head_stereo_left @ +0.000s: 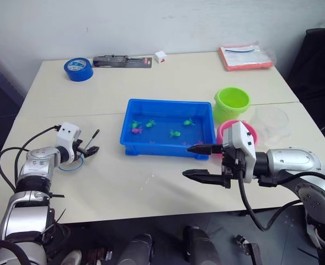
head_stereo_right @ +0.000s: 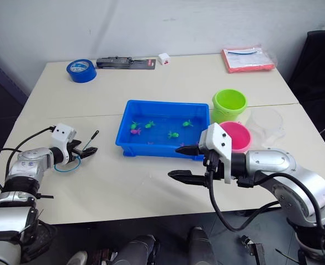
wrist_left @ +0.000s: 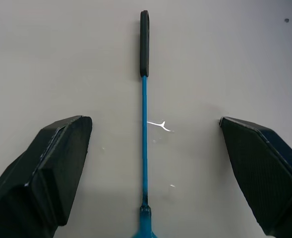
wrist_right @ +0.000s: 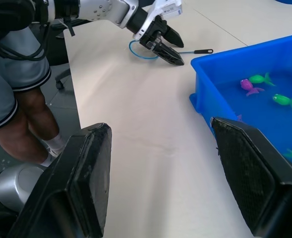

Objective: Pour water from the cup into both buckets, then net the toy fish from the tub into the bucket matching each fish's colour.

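1. Tabletop (head_stereo_left: 168,83) in pale cream carries everything; clock directions below are read on the head view, with 12 o'clock at the far wall.
2. Left claw (head_stereo_left: 90,150) sits at about 8 o'clock near the front-left edge, its two black fingers spread apart with nothing between them but the net's handle lying on the surface.
3. The net (head_stereo_right: 79,153) lies flat under that claw: its blue hoop is just beneath the wrist, and the thin stick runs out towards 1 o'clock, ending in a dark tip. In the left wrist view the stick (wrist_left: 144,148) passes down the middle of the gap, touching neither finger.
4. A blue tape roll (head_stereo_left: 78,69) rests at 11 o'clock near the far edge, with a dark flat package (head_stereo_left: 122,61) just beside it.
5. The tub (head_stereo_left: 168,144) stands at the centre, holding water and the toy fish (head_stereo_left: 175,133), green and pink ones scattered apart.
6. Right claw (head_stereo_left: 202,161) hovers at 5 o'clock just in front of the tub's near right corner, fingers wide open and empty.
7. The green bucket (head_stereo_left: 232,102) stands at the tub's right end; the pink bucket (head_stereo_right: 234,136) is just in front of it, behind the right wrist.
8. The cup (head_stereo_left: 271,122) stands at 3 o'clock, just right of both buckets.
9. A red-edged folder (head_stereo_left: 245,57) lies at 1 o'clock.
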`<state>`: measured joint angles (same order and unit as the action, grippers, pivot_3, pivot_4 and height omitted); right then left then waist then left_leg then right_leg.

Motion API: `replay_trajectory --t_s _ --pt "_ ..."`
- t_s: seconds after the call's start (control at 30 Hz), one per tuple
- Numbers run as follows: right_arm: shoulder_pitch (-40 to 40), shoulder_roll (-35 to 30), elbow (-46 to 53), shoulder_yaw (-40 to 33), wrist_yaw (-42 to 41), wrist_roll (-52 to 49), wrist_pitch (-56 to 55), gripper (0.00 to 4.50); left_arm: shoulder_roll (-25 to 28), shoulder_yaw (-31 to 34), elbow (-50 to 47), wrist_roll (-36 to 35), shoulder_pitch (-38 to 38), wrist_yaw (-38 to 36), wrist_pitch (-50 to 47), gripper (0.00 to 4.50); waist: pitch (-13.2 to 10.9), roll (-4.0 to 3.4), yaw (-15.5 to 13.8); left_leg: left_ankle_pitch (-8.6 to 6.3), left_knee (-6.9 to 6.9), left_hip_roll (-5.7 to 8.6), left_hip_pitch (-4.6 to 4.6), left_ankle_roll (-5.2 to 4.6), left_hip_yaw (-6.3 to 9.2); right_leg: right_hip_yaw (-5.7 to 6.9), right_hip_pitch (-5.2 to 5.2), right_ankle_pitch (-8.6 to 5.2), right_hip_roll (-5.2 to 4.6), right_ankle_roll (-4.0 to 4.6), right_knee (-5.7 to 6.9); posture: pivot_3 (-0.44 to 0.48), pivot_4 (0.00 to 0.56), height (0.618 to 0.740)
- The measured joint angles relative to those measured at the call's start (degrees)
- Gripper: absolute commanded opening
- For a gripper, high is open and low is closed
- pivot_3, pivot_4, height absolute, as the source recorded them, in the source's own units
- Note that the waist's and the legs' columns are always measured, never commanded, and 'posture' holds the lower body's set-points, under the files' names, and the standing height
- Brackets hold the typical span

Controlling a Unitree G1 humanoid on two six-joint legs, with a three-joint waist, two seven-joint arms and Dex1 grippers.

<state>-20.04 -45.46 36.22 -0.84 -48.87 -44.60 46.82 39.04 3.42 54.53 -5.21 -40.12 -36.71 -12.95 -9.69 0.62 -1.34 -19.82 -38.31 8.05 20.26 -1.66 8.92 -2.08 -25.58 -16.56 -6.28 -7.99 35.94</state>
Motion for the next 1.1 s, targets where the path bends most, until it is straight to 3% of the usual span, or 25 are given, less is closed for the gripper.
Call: replay_trajectory --t_s 0.07,0.17,0.43,0.87,1.1 --pt "0.26 -0.17 0.18 -0.38 0.65 -0.26 0.54 4.40 0.01 0.01 0.48 0.18 -0.20 -0.28 0.06 4.50 0.00 0.00 0.06 0.00 -0.03 0.00 -0.02 0.00 -0.01 -0.02 0.00 0.00 0.00 0.00 0.01 0.000 0.150 0.740" --pt "0.25 -0.36 0.40 -1.20 1.20 -0.89 0.85 4.50 0.01 -0.02 0.62 0.33 -0.24 -0.87 0.33 3.62 0.00 0.00 0.07 0.00 -0.02 0.00 -0.02 0.00 -0.01 -0.03 0.00 0.00 0.00 0.00 0.02 0.000 0.150 0.740" --pt "0.24 -0.57 0.61 -1.72 1.85 -1.42 0.98 4.50 0.01 0.01 0.50 0.83 -0.17 -1.37 0.48 0.15 0.01 0.01 0.08 0.00 -0.03 0.00 -0.02 0.00 -0.02 -0.03 0.00 0.00 0.00 0.00 0.03 0.000 0.150 0.740" --pt "-0.59 -0.95 -0.19 -1.60 1.37 -1.24 0.77 4.50 2.17 3.75 -2.88 -0.24 2.83 -0.29 1.44 0.06 -0.04 0.17 0.70 0.00 0.00 -0.07 0.02 0.00 0.02 0.00 -0.05 0.00 0.03 0.00 0.08 0.000 0.150 0.740" --pt "-1.70 -1.06 -2.32 -1.32 -0.40 -0.96 0.68 4.50 6.75 9.66 -25.99 -6.19 5.71 -3.51 -3.54 0.06 -0.02 0.24 0.10 -0.04 -0.07 -0.02 0.12 -0.08 0.04 0.11 -0.02 0.04 -0.05 0.01 0.01 0.000 0.150 0.740"
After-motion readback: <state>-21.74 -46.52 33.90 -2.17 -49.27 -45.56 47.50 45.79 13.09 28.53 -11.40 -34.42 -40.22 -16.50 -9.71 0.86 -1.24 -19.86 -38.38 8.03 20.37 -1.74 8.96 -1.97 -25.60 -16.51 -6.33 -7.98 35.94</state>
